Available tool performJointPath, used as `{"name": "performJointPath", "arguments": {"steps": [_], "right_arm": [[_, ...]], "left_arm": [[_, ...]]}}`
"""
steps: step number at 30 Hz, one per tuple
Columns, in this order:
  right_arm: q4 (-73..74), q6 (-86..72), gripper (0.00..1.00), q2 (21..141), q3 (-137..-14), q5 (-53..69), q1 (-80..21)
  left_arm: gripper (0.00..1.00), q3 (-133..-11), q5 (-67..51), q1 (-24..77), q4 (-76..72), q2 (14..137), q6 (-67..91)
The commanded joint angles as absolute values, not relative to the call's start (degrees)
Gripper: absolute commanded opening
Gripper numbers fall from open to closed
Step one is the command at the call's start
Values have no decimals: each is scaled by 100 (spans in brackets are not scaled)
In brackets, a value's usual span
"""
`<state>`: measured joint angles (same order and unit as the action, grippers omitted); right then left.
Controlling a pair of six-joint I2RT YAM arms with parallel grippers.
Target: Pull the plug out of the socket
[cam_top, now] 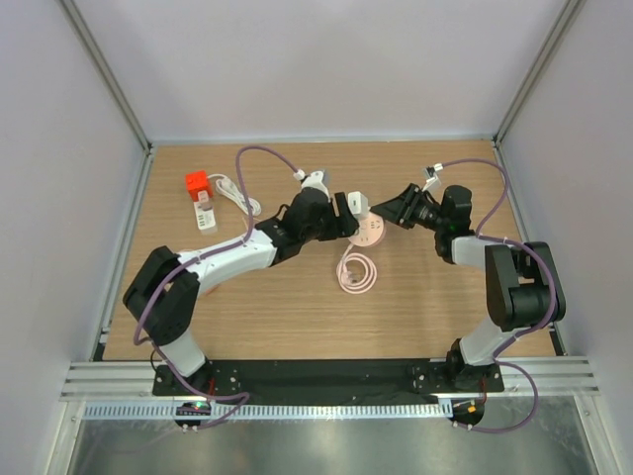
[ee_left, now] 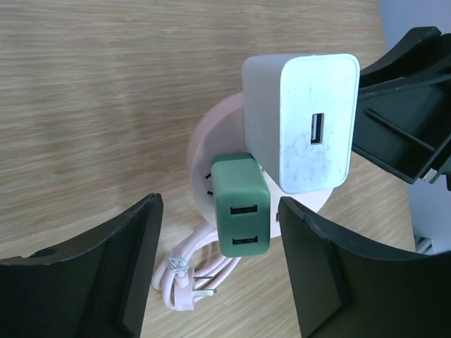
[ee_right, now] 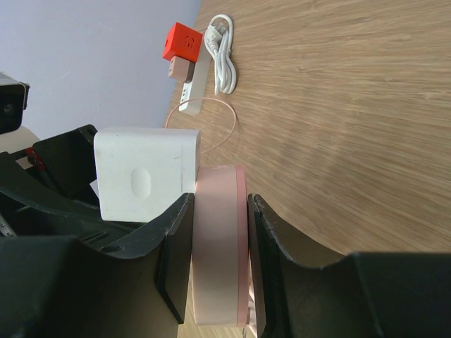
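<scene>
Right gripper (ee_right: 218, 204): clamped on the pink socket (ee_right: 220, 253), one finger flat against each face of the disc, which sits edge-on between my fingers.

White plug (ee_right: 144, 172): seated in the socket face, just beyond my right fingertips on the side toward my left arm. From the left wrist view its end face shows one USB port and grey scuffing. I can read no lettering on it.

Left gripper (ee_left: 220, 211): fingers spread apart. The green plug (ee_left: 242, 208) sits between them, with a gap visible on each side. It has two USB ports, one above the other, is seated in the same socket, and is tucked against the underside of the white plug.

Pink cable (ee_left: 197, 271): coiled on the table (ee_right: 352, 105) beneath my left fingers. It carries a small tag whose mark is too small to read.

Well beyond my right fingertips lie a white power strip (ee_right: 197, 84) with a red cube (ee_right: 184, 44) at its far end, and a bundled white cable (ee_right: 224, 56) beside it. No print on these is legible.
</scene>
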<state>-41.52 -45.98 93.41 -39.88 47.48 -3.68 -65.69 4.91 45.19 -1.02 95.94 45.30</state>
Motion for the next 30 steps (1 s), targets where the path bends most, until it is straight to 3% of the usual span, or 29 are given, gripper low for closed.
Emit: {"name": "performJointPath", "arguments": {"steps": [1,12,15,16,17,19,23,24,27,30], "right_arm": [[-4605,-4702,1,9246,-4271,4825,-413],[-4605,-4702,1,9229,-4263,4825,-413],[-4605,-4702,1,9246,-4271,4851,-413],[-4614,-4702,1,9255,-4271,4860,-404],[-4606,-4702,1,9255,-4271,4860,-413],[-4605,-4702,3,9255,-4271,4869,-404],[-4605,-4711,21,9290,-4298,4957,-413],[-4605,-4720,34,9299,-4307,4966,-413],[-4623,-4728,57,9308,-4307,5010,-413],[-4614,-4711,71,9290,-4298,5010,-422]], "left_arm": [[68,-6838,1037,4588,-114,9633,4368],[50,-7093,976,4658,-79,9922,4359],[23,-7128,818,4658,-97,9967,4351],[10,-7119,800,4667,-105,9975,4351],[3,-7110,791,4667,-114,9958,4351],[0,-7058,800,4658,-149,9888,4394],[0,-6751,905,4658,-334,9686,4491],[0,-6680,984,4658,-369,9633,4500],[0,-6434,1177,4658,-597,9422,4526],[0,-6241,1309,4649,-703,9246,4544]]}}
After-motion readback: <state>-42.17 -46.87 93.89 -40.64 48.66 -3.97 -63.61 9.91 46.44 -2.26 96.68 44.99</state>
